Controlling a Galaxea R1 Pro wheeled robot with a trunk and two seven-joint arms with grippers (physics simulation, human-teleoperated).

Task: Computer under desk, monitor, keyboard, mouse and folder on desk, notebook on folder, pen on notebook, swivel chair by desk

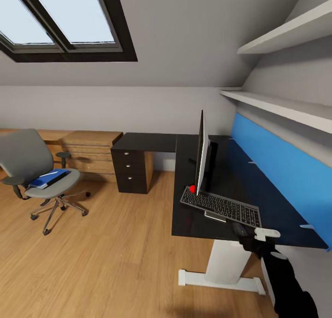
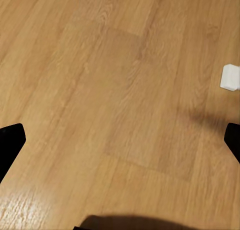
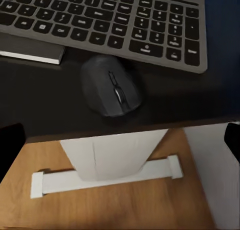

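The desk [image 1: 269, 203] has a black top and a blue back panel. On it the monitor [image 1: 201, 154] stands edge-on to me, with the keyboard [image 1: 221, 206] [image 3: 115, 20] at its foot. A dark notebook [image 3: 31, 50] lies partly under the keyboard. The black mouse [image 1: 239, 228] [image 3: 111, 86] sits near the desk's front edge beside the keyboard. My right gripper [image 1: 256, 235] [image 3: 122, 140] hovers open just short of the mouse, fingers wide apart. The blue folder [image 1: 48, 178] lies on the swivel chair [image 1: 27, 163] at far left. Over bare floor, my left gripper [image 2: 120, 140] is open. The pen is on top of the folder.
The desk's white pedestal leg [image 1: 226, 262] [image 3: 112, 155] and its foot bar [image 3: 100, 177] stand below the mouse. A light wooden drawer unit [image 1: 90, 152] lines the back wall beside black drawers [image 1: 130, 168]. Wall shelves [image 1: 276, 106] hang above the desk. Wooden floor [image 1: 115, 244] lies open between chair and desk.
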